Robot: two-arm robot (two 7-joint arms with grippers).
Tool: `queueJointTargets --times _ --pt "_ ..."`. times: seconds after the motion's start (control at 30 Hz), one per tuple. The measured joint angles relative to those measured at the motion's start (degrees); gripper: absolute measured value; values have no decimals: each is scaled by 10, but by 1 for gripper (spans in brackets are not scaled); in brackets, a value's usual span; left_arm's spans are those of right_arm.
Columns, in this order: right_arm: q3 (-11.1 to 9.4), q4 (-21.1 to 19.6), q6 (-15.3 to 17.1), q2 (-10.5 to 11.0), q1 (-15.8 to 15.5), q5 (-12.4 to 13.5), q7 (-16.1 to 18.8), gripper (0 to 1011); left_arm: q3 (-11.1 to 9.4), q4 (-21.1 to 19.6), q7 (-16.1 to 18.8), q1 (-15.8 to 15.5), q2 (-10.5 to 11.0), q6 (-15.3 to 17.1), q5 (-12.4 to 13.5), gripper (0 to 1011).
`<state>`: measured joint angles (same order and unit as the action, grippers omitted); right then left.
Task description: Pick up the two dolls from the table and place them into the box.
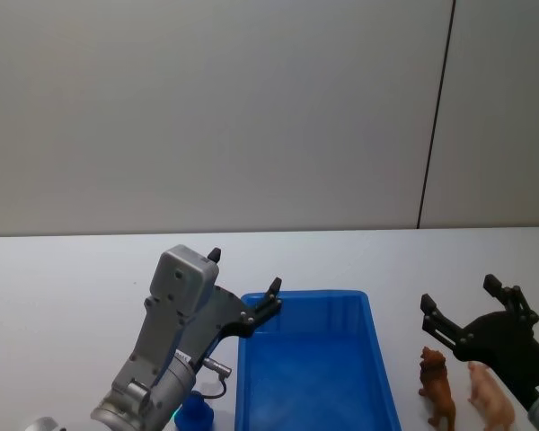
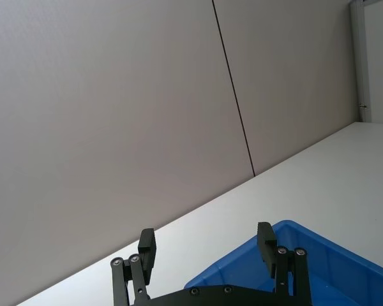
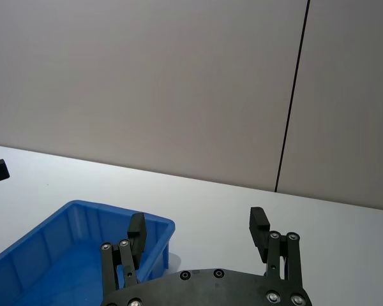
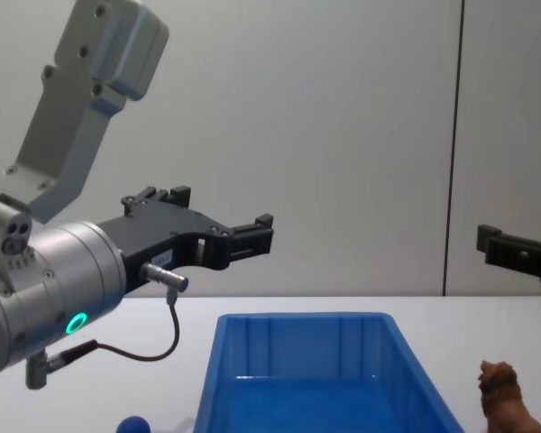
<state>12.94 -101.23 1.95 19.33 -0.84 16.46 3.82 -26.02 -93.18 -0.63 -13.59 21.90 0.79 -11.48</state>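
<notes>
Head view, table: flat white table (image 1: 63,287), stretching wide to left and right.
Head view, box: blue plastic rectangular open-top box (image 1: 379,359), on the table near the middle.
Head view, dolls: brown four-legged toy doll (image 1: 437,386) stands on the table just right of the box; pale pink toy doll (image 1: 490,395) stands just right of the brown doll; both are outside the box.
Head view, left gripper: black two-fingered left gripper (image 1: 244,272), fingers spread and released, raised at the box's far left corner.
Head view, right gripper: black two-fingered right gripper (image 1: 459,292), fingers spread, grasping nothing, just beyond the dolls on their far side.
Head view, other: small blue round object (image 1: 195,411) on the table, left of the box.
Left wrist view: left gripper's fingers apart, with the box's corner beyond one of them.
Right wrist view: right gripper's fingers apart, with the box beyond one finger and the table beyond the other.
Chest view: left gripper is held well above the box; right gripper at the right edge, higher than the brown doll standing right of the box.
</notes>
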Motion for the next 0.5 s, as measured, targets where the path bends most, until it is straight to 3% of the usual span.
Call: queueJointTargets --times 0.5 --pt "0 0 0 0 0 0 0 1001 0 0 0 0 0 0 0 1001"
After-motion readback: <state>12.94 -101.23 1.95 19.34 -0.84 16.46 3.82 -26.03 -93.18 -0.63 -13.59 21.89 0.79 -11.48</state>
